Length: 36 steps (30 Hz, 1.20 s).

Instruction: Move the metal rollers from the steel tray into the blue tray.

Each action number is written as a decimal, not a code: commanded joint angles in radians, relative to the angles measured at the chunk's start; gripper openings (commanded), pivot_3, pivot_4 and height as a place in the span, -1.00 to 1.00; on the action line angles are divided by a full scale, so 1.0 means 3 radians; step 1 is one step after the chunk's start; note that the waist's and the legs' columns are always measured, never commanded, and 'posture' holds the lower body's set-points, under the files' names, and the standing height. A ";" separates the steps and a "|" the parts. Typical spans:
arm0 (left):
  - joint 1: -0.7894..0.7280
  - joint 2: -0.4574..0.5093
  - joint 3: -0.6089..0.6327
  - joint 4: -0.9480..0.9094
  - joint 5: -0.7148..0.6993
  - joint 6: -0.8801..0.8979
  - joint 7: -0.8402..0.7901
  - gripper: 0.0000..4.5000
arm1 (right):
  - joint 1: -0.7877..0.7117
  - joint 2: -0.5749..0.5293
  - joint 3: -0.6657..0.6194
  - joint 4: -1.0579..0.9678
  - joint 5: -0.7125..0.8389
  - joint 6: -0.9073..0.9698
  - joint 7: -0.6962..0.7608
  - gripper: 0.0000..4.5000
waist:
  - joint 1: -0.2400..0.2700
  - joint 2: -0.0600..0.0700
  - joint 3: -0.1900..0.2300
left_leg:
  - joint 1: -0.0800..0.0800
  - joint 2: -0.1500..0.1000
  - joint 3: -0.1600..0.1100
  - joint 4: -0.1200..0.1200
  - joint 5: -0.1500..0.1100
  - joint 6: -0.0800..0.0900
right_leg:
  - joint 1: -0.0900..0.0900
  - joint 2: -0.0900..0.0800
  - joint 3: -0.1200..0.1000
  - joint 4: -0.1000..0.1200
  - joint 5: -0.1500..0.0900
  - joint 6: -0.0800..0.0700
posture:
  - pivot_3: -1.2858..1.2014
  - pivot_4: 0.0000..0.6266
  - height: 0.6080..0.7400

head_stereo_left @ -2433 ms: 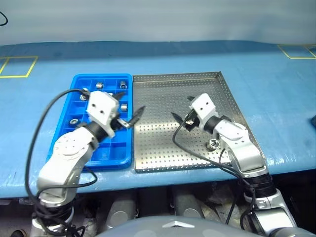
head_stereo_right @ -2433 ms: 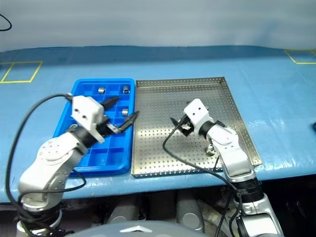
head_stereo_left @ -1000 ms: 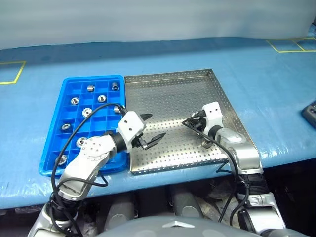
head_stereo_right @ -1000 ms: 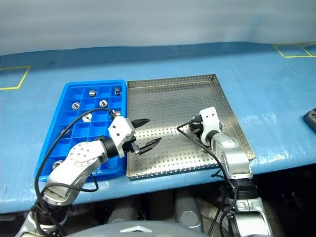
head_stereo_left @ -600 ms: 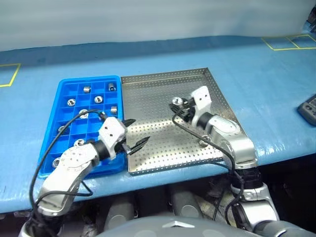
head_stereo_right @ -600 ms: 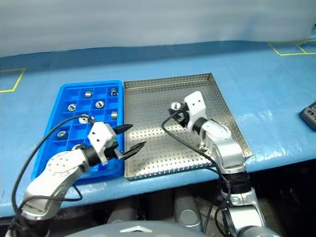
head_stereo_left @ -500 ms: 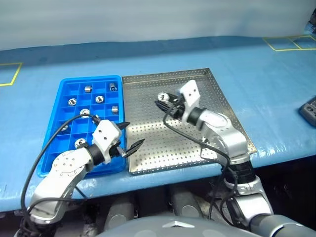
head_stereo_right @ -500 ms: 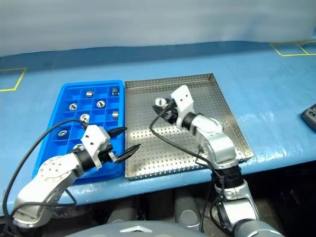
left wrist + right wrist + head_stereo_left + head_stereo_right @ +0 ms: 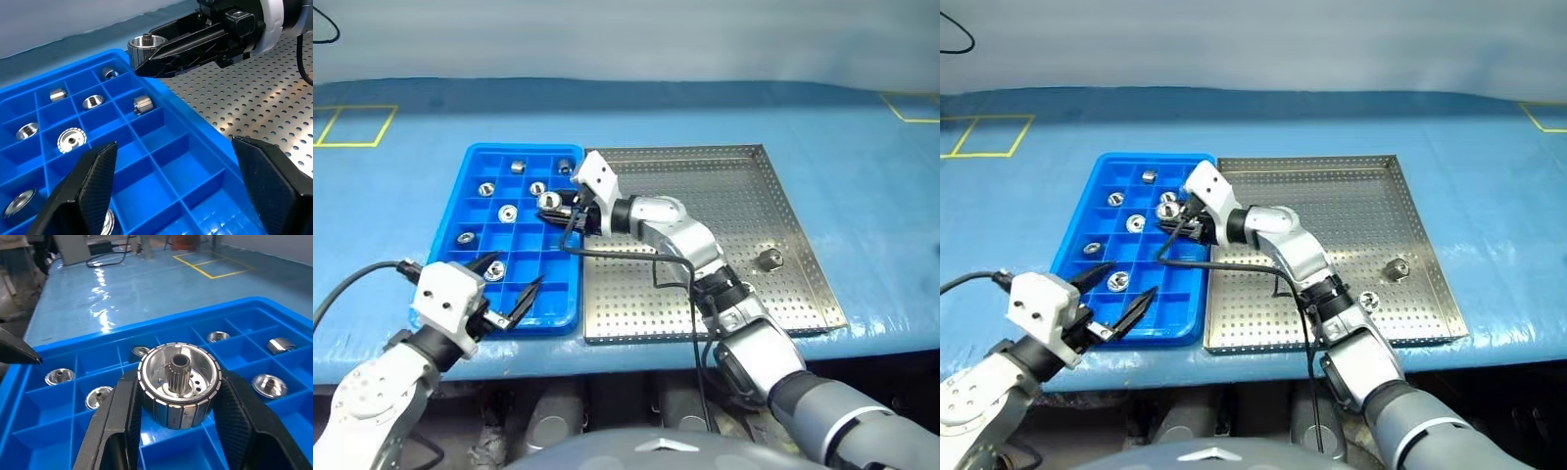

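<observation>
Your right end effector point(image 9: 551, 204) is clamped on a roller point(image 9: 179, 378), and what matters now is what lies under it. In the head views it reaches across from the steel tray point(image 9: 744, 186) and hangs over the blue tray point(image 9: 470, 176), above the column of cells nearest the steel tray, toward the far end. The right wrist view shows the roller pinched between the two black fingers point(image 9: 120, 418), hollow hub facing the camera, and its axis runs across the fingers and roughly upright, not level. Below and beyond it the cells are blue and mostly bare; several filled ones sit close by. I judge you need a short drop and a release, but I cannot tell exactly which cell is under the roller, so check before you let go.

Your left end effector point(image 9: 507, 294) is wide apart and carries nothing. It hovers at the near end of the blue tray, well apart from the right one, and its wrist view looks up the tray at the held roller.

Several rollers already lie in the blue tray, one to a cell. On the steel tray one roller point(image 9: 769, 259) remains near the right rim, another point(image 9: 1368, 302) toward the near edge. Your right arm is the nearer one for both.
</observation>
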<state>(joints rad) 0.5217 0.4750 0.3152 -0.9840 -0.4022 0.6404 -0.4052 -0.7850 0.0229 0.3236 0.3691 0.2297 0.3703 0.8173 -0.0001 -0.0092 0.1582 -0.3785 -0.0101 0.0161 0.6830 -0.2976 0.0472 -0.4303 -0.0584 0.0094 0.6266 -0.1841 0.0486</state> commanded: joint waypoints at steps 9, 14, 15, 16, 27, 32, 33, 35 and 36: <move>0.0120 0.0054 -0.0211 -0.0211 -0.0035 -0.0354 0.0332 0.81 | -0.0439 0.0451 -0.0187 0.1134 -0.0050 -0.0549 0.0121 -0.25 | 0.0130 0.0002 0.0001 | 0.0000 -0.0002 -0.0028 -0.0003 0.0008 -0.0015 | 0.0004 0.0002 -0.0023 0.0001 -0.0005 -0.0008 | 0.21 -0.52 1.00; 0.0030 0.0103 -0.0252 -0.0211 -0.0039 -0.0280 0.0378 0.81 | -0.0510 0.0479 -0.0233 0.1545 -0.0155 -0.0686 0.0047 -0.25 | 0.0128 0.0002 0.0001 | 0.0000 -0.0001 -0.0039 -0.0009 0.0016 -0.0028 | 0.0007 0.0009 -0.0032 0.0004 -0.0009 -0.0016 | 0.20 -0.52 1.00; 0.0021 0.0111 -0.0254 -0.0211 -0.0042 -0.0274 0.0383 0.81 | -0.0518 0.0479 -0.0240 0.1591 -0.0172 -0.0702 0.0042 -0.25 | 0.0128 0.0003 0.0001 | 0.0000 0.0000 -0.0040 -0.0010 0.0017 -0.0030 | 0.0007 0.0010 -0.0032 0.0004 -0.0010 -0.0017 | 0.20 -0.52 1.00; 0.0017 0.0117 -0.0255 -0.0211 -0.0045 -0.0271 0.0388 0.81 | -0.0524 0.0481 -0.0247 0.1616 -0.0179 -0.0713 0.0053 -0.25 | 0.0128 0.0003 0.0001 | 0.0000 0.0000 -0.0040 -0.0012 0.0018 -0.0032 | 0.0007 0.0011 -0.0032 0.0005 -0.0011 -0.0018 | 0.20 -0.52 1.00; -0.0024 0.0149 -0.0268 -0.0211 -0.0031 -0.0230 0.0409 0.81 | -0.0557 0.0539 -0.0311 0.1718 -0.0225 -0.0741 0.0082 -0.25 | 0.0128 0.0003 0.0001 | 0.0001 0.0001 -0.0055 -0.0013 0.0023 -0.0039 | 0.0011 0.0017 -0.0038 0.0006 -0.0013 -0.0021 | 0.20 -0.52 1.00; -0.0015 0.0149 -0.0265 -0.0211 -0.0018 -0.0233 0.0417 0.81 | -0.0560 0.0569 -0.0341 0.1737 -0.0248 -0.0858 -0.0036 0.46 | 0.0129 0.0003 0.0001 | 0.0001 0.0002 -0.0060 -0.0014 0.0024 -0.0042 | 0.0011 0.0019 -0.0039 0.0006 -0.0014 -0.0023 | 0.20 -0.52 1.00; -0.0015 0.0148 -0.0265 -0.0211 -0.0016 -0.0231 0.0417 0.81 | -0.0561 0.0572 -0.0356 0.1749 -0.0246 -0.0888 -0.0073 0.61 | 0.0129 0.0003 0.0001 | 0.0001 0.0002 -0.0060 -0.0015 0.0025 -0.0042 | 0.0011 0.0020 -0.0039 0.0006 -0.0014 -0.0024 | 0.20 -0.52 1.00; -0.0023 0.0144 -0.0266 -0.0211 -0.0012 -0.0220 0.0416 0.81 | -0.0565 0.0567 -0.0379 0.1755 -0.0232 -0.0919 -0.0095 0.61 | 0.0129 0.0003 0.0002 | 0.0001 0.0002 -0.0061 -0.0015 0.0025 -0.0044 | 0.0012 0.0020 -0.0040 0.0006 -0.0014 -0.0024 | 0.20 -0.52 1.00; -0.0034 0.0142 -0.0269 -0.0211 -0.0009 -0.0209 0.0414 0.81 | -0.0565 0.0559 -0.0390 0.1745 -0.0233 -0.0939 -0.0117 0.61 | 0.0128 0.0003 0.0002 | 0.0001 0.0002 -0.0062 -0.0015 0.0026 -0.0044 | 0.0012 0.0020 -0.0040 0.0006 -0.0014 -0.0024 | 0.20 -0.52 1.00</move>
<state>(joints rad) 0.5164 0.5131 0.2288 -0.9852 -0.4042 0.5810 -0.2841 -0.9197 0.1312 0.2233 0.9020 0.1618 0.1104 0.7908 0.0381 -0.0082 0.1587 -0.3783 -0.0096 -0.0024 0.6785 -0.2898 0.0338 -0.4269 -0.0521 -0.0025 0.6286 -0.1883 0.0414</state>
